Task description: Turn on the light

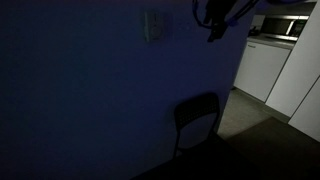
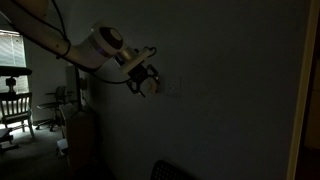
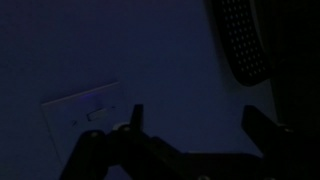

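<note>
The room is dark. The light switch, a small white wall plate (image 1: 153,27), sits high on the wall. In the wrist view it shows at the lower left (image 3: 85,112). My gripper (image 1: 215,28) hangs near the wall, off to one side of the plate and not touching it. In an exterior view it sits at the end of the white arm, close to the wall (image 2: 148,80). In the wrist view the two dark fingers (image 3: 195,115) stand wide apart with bare wall between them, so the gripper is open and empty. No lamp shows.
A dark chair (image 1: 197,118) stands on the floor below the gripper and shows at the wrist view's top right (image 3: 243,40). A lit kitchen with white cabinets (image 1: 262,62) lies past the wall's edge. A wooden chair (image 2: 14,108) stands by a window.
</note>
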`<state>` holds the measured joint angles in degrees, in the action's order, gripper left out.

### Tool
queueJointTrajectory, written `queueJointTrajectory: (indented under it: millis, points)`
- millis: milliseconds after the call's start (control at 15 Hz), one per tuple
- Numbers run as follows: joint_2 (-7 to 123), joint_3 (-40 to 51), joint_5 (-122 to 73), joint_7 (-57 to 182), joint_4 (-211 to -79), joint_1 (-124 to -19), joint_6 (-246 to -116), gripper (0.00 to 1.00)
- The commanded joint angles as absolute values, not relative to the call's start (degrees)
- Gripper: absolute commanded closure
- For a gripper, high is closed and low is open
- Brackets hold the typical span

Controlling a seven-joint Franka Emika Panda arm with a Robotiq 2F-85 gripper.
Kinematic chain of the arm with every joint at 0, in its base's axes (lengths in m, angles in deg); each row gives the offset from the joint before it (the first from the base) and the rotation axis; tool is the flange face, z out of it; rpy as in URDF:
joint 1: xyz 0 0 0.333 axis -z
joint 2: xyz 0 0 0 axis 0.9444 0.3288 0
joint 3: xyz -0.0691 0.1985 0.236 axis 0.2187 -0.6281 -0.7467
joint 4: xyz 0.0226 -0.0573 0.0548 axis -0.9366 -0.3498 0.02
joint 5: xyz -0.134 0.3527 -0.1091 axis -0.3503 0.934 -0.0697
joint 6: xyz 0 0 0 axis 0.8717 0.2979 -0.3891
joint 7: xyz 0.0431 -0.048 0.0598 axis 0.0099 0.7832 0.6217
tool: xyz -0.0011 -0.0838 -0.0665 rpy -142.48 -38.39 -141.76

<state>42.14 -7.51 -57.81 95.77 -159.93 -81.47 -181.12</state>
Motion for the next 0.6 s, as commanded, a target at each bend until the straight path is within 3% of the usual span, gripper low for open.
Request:
queueJointTrajectory:
  millis: [0, 533]
  points:
    - [46.40, -7.15, -56.56, 100.63, -157.01, -80.47, -184.06, 0.00]
    - [53.45, -7.86, -46.71, 115.37, -152.16, -79.29, -185.26, 0.00]
